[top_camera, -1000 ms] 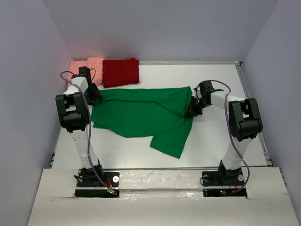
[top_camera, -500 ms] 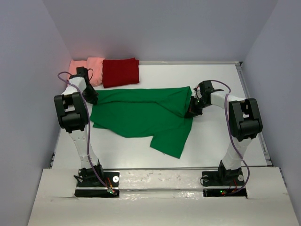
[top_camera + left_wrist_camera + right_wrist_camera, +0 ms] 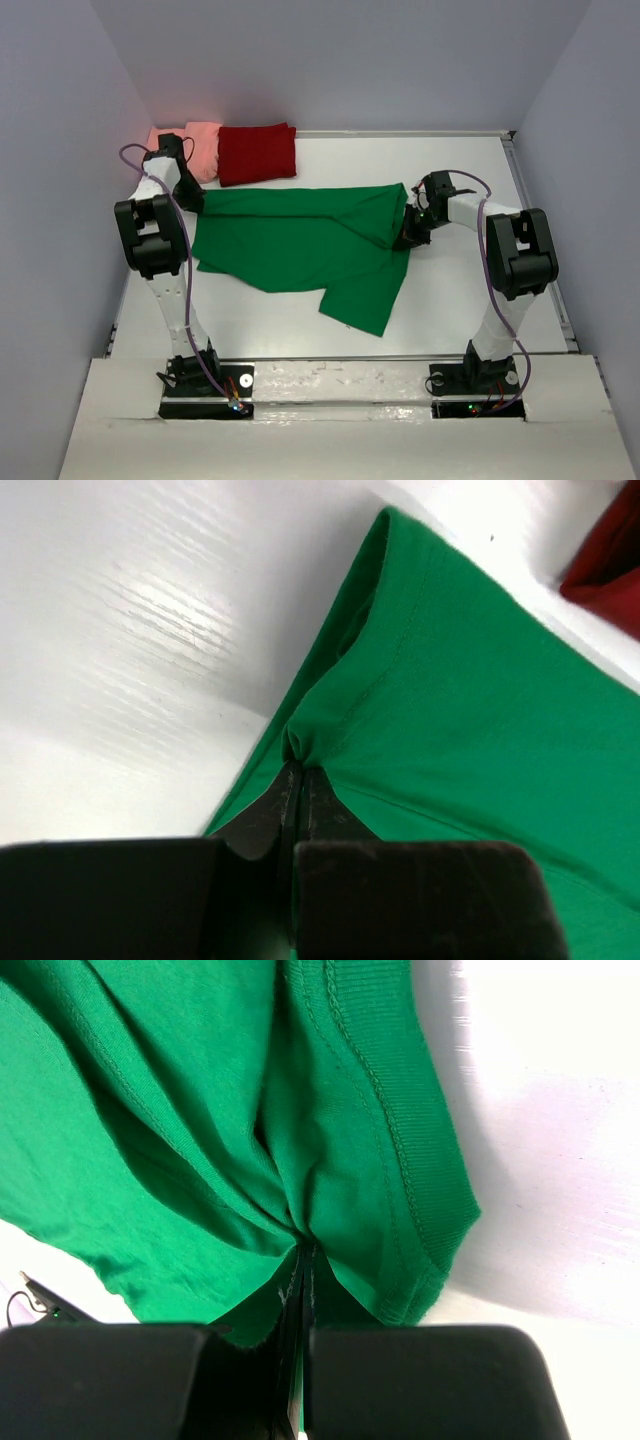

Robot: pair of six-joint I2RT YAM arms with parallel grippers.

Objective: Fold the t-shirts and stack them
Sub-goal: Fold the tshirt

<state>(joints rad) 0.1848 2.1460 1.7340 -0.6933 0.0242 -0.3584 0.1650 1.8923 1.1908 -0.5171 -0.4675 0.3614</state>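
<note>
1. Garment: green t-shirt (image 3: 300, 240) lies spread across the middle of the table (image 3: 460, 165), one flap trailing toward my bases.
2. My left gripper (image 3: 298, 776) is pressed together, pinching its left edge.
3. My right gripper (image 3: 303, 1258) is clamped on fabric beside a ribbed band at its right end.
4. Dark red t-shirt (image 3: 257, 153) and salmon-pink t-shirt (image 3: 203, 145) sit folded, side by side, in the far-left corner.
</note>
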